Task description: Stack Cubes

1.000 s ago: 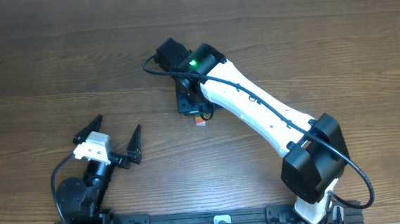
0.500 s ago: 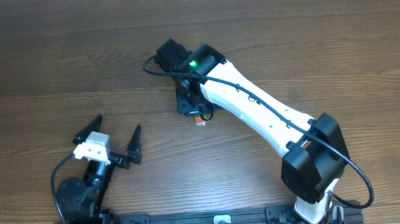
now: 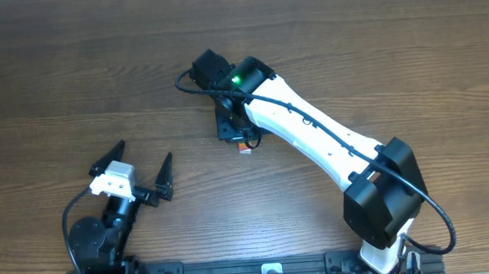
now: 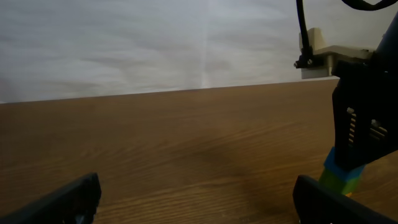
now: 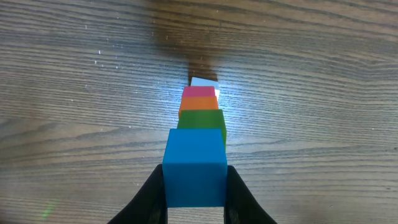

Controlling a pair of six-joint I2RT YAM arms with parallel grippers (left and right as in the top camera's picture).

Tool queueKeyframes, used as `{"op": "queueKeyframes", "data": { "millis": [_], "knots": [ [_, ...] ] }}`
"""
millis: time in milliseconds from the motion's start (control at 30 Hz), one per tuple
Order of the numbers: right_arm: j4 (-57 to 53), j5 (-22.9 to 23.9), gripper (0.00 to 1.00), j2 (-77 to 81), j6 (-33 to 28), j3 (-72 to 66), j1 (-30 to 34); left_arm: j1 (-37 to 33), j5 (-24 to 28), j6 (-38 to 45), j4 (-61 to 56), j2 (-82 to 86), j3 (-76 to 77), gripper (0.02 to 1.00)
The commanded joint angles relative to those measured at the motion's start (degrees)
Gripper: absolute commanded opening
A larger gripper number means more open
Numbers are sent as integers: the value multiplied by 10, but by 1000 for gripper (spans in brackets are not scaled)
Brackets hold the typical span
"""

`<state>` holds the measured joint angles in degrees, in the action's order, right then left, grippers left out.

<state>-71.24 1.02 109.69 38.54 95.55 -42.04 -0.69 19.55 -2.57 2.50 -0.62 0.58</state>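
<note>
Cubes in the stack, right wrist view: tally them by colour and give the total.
blue cube: 1
green cube: 1
orange cube: 1
pink cube: 1
white cube: 1
Total: 5

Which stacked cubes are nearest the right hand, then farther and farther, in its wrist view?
1. blue cube, on top, between the right hand fingers
2. green cube, just under the blue
3. orange cube, under the green
4. pink cube, lower
5. white cube, lowest
</note>
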Motion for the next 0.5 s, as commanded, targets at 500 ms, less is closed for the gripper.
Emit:
{"op": "queueKeyframes", "data": {
  "millis": [500],
  "knots": [
    [2,1,174,-8,2,-8,0,3,5,7,1,3,-2,998]
  ]
}}
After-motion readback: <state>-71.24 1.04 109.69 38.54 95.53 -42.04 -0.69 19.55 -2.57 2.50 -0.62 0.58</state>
